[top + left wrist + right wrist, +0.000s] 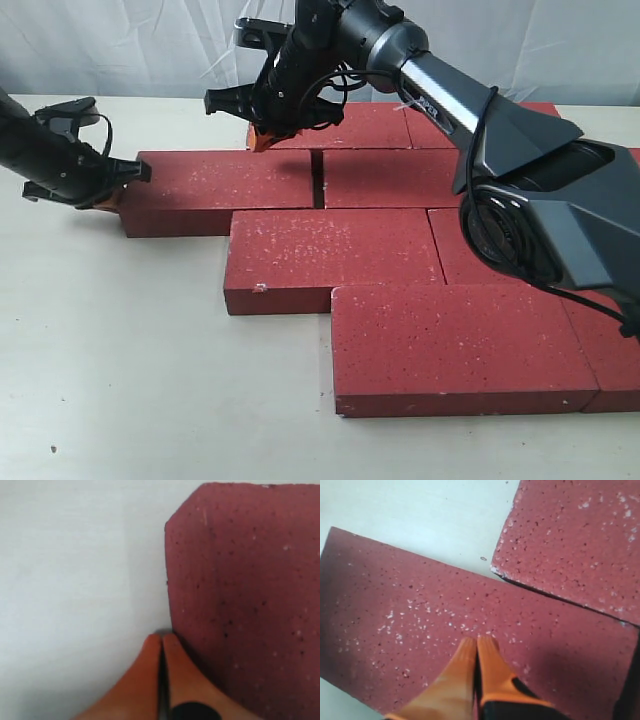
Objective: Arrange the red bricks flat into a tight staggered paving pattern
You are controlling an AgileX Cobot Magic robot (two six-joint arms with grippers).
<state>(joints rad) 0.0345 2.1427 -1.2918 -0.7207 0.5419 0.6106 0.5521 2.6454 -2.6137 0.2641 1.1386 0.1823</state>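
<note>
We see the bricks (335,255) lying flat in staggered rows on the desk (120,380). Our left gripper (108,195) sits at the bricks' left end, jaws clenched on nothing, tips just beside a brick's side. Our right gripper (264,140) hangs over the bricks' far side, jaws clenched, empty

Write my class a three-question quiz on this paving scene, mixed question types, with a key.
1. True or false: the left gripper is wide open.
2. The right gripper has its tips over: A) a red brick; B) bare table; C) a cloth.
3. Fill in: in the exterior view, the dark gap parts two bricks in the ___ row from the back.
Key: 1 false; 2 A; 3 second.
</note>
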